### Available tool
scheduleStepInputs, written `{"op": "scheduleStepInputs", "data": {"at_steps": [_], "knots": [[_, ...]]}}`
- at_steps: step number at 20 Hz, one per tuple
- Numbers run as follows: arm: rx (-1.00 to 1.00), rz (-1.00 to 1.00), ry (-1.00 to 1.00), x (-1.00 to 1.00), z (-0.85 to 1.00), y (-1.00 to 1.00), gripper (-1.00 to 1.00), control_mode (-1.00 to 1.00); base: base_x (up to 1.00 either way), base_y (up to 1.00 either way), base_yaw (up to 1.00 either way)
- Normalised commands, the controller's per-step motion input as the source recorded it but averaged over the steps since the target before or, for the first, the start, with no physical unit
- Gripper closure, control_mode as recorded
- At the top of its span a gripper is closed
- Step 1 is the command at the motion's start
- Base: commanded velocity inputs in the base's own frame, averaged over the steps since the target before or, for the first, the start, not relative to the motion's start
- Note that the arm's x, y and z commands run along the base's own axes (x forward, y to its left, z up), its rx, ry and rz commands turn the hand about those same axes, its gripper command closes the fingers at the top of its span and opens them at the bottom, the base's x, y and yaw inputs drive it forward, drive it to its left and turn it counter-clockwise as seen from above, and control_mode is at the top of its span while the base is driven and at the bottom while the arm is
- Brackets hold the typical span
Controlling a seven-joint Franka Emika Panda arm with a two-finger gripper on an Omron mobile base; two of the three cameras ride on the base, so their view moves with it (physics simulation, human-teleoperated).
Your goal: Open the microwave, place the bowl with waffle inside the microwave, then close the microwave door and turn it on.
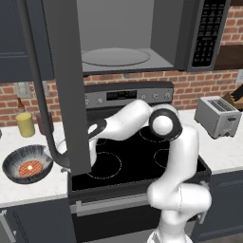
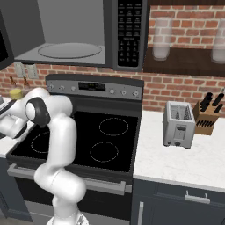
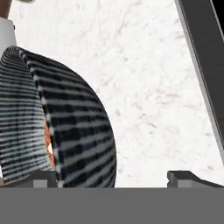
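The microwave (image 1: 123, 38) hangs above the stove with its pale interior and glass turntable (image 2: 69, 50) exposed. The microwave door (image 1: 66, 95) stands swung out to the left, its curved bar handle (image 1: 40, 95) facing the counter. On the left counter sits the bowl (image 1: 14, 166) with the orange-red waffle (image 1: 31, 167) inside. My forearm reaches left behind the door. In the hand view my gripper (image 3: 113, 177) is open, and the streaked bowl (image 3: 74, 127) looms close at the left, its rim near the left fingertip (image 3: 43, 177). A sliver of waffle (image 3: 49, 146) peeks out.
The black stove (image 1: 137, 156) lies below the microwave. A yellow jar (image 1: 25, 124) stands behind the bowl. The open door hangs in front of the arm. A silver toaster (image 2: 178, 123) and knife block (image 2: 206, 116) stand on the right counter. White counter (image 3: 144, 87) spreads right of the bowl.
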Motion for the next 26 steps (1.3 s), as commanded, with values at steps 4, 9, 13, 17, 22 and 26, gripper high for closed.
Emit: {"op": "scheduleStepInputs", "data": {"at_steps": [4, 9, 13, 17, 22, 26], "knots": [[0.00, 0.04, 0.01, 0.41, -0.05, 0.18, -1.00, -1.00, 0.00, 0.00, 0.00], [0.00, 0.03, 0.01, 0.31, 0.07, 0.30, -1.00, -1.00, 0.00, 0.00, 0.00], [0.00, 0.03, 0.02, 0.18, 0.09, 0.24, -1.00, -1.00, 0.00, 0.00, 0.00], [0.00, 0.02, 0.03, 0.09, 0.09, 0.19, -1.00, -1.00, 0.00, 0.00, 0.00], [0.00, 0.02, 0.06, 0.03, 0.06, 0.18, -1.00, -1.00, 0.00, 0.00, 0.00], [-0.01, 0.00, 0.10, 0.08, 0.00, 0.33, 1.00, -1.00, 0.00, 0.00, 0.00]]}}
